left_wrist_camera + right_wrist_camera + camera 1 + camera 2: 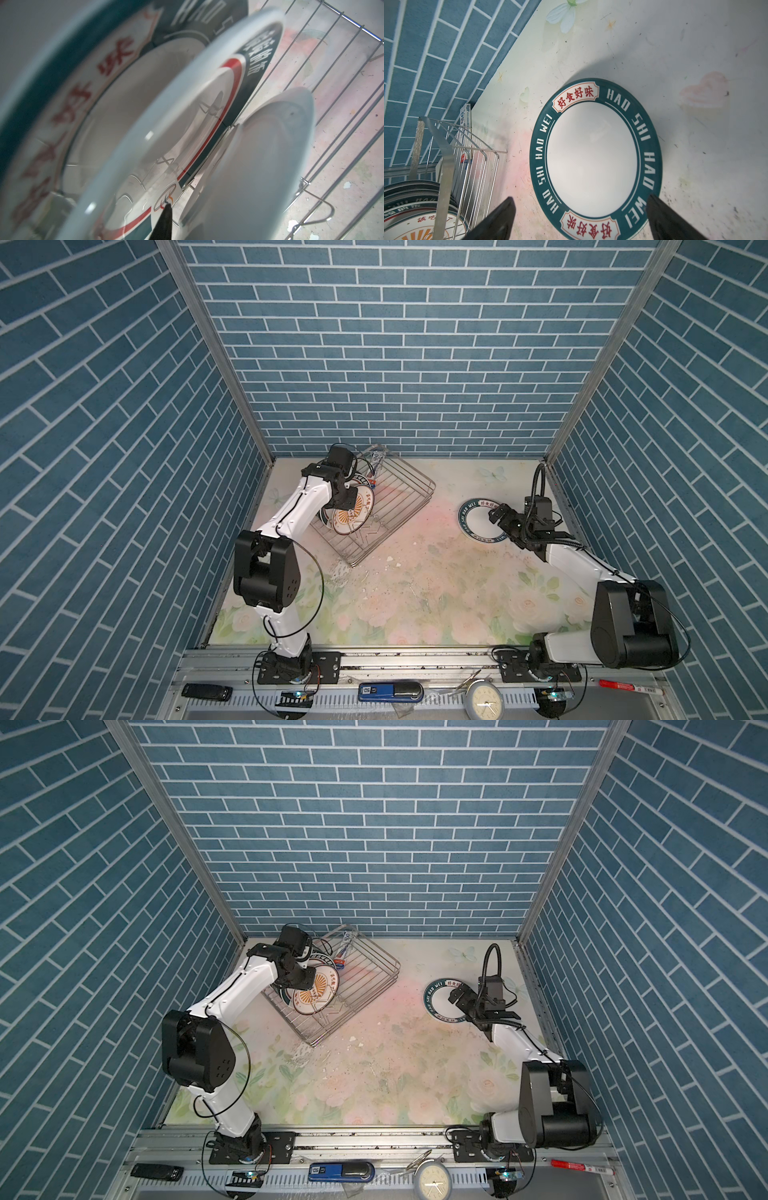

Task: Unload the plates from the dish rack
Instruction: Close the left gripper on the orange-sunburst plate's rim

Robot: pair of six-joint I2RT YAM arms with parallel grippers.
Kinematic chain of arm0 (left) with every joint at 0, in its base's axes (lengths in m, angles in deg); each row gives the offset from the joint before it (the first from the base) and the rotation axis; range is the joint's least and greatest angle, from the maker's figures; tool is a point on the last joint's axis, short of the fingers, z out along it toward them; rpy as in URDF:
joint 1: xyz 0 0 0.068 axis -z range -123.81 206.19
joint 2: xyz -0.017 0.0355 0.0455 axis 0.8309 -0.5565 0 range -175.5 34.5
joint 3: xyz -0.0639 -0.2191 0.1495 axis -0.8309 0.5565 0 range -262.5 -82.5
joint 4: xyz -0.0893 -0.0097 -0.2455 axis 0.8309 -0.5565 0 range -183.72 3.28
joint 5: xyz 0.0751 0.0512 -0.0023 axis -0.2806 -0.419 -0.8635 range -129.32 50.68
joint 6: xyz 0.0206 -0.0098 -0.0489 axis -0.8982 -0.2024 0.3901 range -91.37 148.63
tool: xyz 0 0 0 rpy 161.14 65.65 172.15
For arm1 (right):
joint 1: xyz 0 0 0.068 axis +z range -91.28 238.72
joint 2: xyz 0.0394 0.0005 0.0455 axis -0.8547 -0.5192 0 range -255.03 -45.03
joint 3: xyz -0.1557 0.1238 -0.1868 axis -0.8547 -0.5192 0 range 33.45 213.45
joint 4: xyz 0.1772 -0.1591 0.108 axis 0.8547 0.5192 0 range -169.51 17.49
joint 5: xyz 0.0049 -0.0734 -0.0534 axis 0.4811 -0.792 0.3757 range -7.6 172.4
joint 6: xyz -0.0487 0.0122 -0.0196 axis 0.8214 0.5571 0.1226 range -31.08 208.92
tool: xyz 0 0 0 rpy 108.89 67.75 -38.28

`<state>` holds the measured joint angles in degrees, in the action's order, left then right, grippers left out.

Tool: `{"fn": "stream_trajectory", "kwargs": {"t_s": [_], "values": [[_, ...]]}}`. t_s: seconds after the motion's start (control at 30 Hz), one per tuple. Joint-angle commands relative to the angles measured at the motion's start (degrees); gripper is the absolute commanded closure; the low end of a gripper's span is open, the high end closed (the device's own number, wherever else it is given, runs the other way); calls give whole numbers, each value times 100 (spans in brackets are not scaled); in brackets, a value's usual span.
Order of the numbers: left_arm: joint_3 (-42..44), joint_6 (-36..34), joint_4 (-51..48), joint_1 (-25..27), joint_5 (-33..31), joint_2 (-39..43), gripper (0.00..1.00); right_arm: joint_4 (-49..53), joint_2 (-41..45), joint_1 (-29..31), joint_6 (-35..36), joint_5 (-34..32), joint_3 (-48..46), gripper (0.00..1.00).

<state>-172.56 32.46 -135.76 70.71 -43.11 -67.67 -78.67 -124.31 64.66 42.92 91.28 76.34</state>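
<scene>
The silver wire dish rack (399, 493) (365, 973) stands at the back left, turned at an angle. Several plates (349, 516) (316, 994) lean in its near-left end. My left gripper (351, 499) reaches in among them. In the left wrist view one dark fingertip (166, 216) lies against the face of a red-banded plate (187, 116), and the other finger is hidden behind the plate to its right. A teal-rimmed plate (72, 93) stands on one side and a plate's white back (259, 166) on the other. Another teal-rimmed plate (478, 518) (593, 158) lies flat at the right. My right gripper (496, 514) (580, 198) hovers open over its near rim.
A small printed packet (376, 466) leans in the rack's far corner. White chips (390, 559) are scattered on the floral table near the rack. On the front rail lie a black remote (206, 691), a blue device (388, 692), a clock face (484, 699) and a red pen (623, 685). Brick-pattern walls close three sides.
</scene>
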Motion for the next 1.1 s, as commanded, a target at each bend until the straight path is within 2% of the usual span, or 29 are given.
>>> {"fn": "stream_trajectory", "kwargs": {"t_s": [0.0, 0.33, 0.77, 1.07], "values": [[94, -17, -9, -2, 72, 151, 77, -66, -61, -13, 109, 63, -139, 2], [148, -106, -55, -1, 107, 224, 85, -163, -78, -14, 3, 177, -172, 2], [342, -402, 148, 7, 659, 455, 93, -175, -22, -14, -15, 198, -183, 2], [486, -508, 248, 14, 520, 563, 97, -146, 131, -15, -32, 176, -203, 2]]}}
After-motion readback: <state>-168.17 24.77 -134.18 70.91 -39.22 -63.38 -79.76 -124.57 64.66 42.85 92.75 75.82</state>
